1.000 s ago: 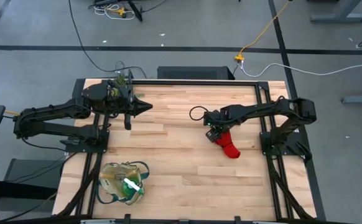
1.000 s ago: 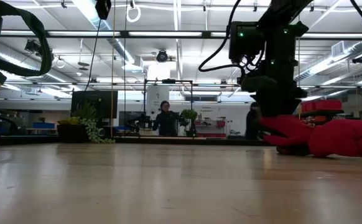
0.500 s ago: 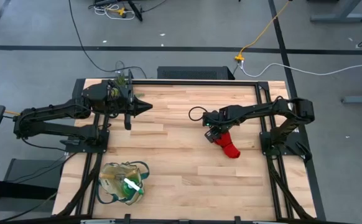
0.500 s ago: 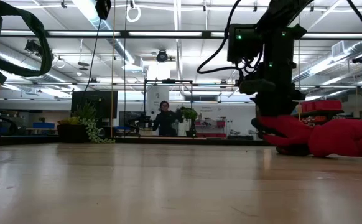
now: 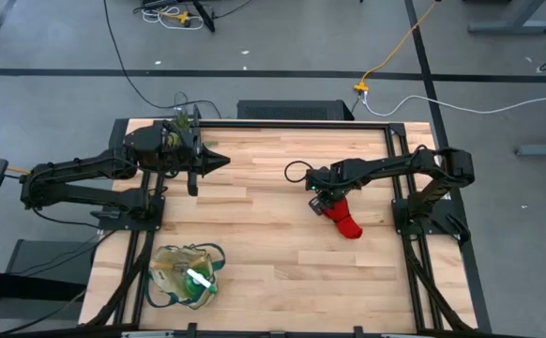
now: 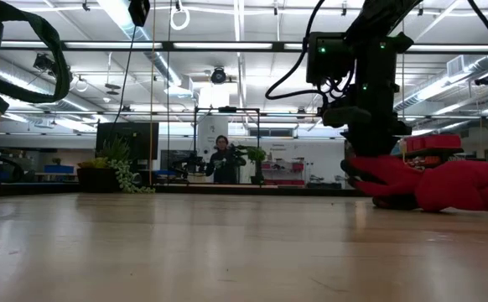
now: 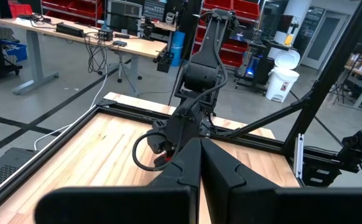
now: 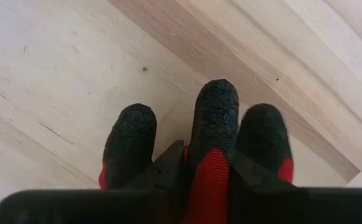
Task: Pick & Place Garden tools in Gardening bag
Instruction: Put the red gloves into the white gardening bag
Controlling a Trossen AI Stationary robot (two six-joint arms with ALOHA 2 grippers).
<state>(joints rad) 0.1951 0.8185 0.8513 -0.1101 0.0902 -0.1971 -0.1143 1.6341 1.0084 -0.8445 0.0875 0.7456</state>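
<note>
right wrist view | right gripper (image 8: 207, 177) clamps glove bundle (image 8: 213, 134) | high view: pinch hidden

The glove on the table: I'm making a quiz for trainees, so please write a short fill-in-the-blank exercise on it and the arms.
The right gripper has its jaws closed on the ____.
The glove lies on the wooden ____.
The gardening bag sits near the table's ____ corner in the high view.

Missing: glove; table; lower left
</note>
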